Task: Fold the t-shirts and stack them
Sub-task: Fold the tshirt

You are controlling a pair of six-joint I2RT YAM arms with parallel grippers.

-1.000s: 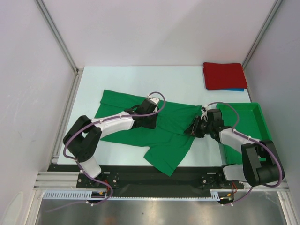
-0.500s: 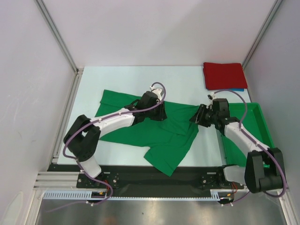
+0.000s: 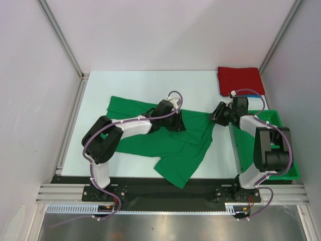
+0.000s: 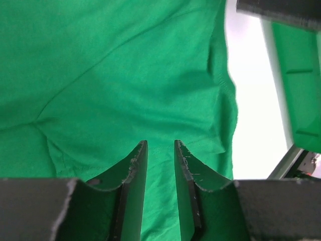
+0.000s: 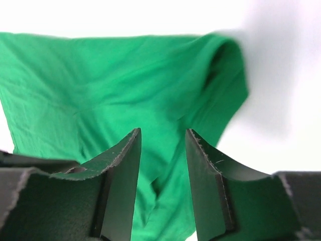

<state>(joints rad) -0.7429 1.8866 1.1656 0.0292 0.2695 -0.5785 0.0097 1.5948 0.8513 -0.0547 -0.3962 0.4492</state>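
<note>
A bright green t-shirt (image 3: 170,145) lies spread and rumpled across the middle of the white table. My left gripper (image 3: 178,123) hovers over its upper middle. In the left wrist view the jaws (image 4: 160,143) stand a narrow gap apart, with green cloth (image 4: 125,75) showing flat beneath them. My right gripper (image 3: 215,114) is at the shirt's right edge, by a sleeve. Its jaws (image 5: 163,131) are open over the cloth (image 5: 100,80). A folded red t-shirt (image 3: 239,80) lies at the far right on a blue one (image 3: 251,96), of which only an edge shows.
A rigid green bin (image 3: 273,125) stands at the right edge beside the right arm; it also shows in the left wrist view (image 4: 301,75). Metal frame posts and white walls enclose the table. Bare white tabletop (image 3: 140,85) lies behind the shirt.
Both grippers moved away from the bases. The left slid right along the shirt. The right swung back and right to the shirt's right edge. The shirt kept its shape.
</note>
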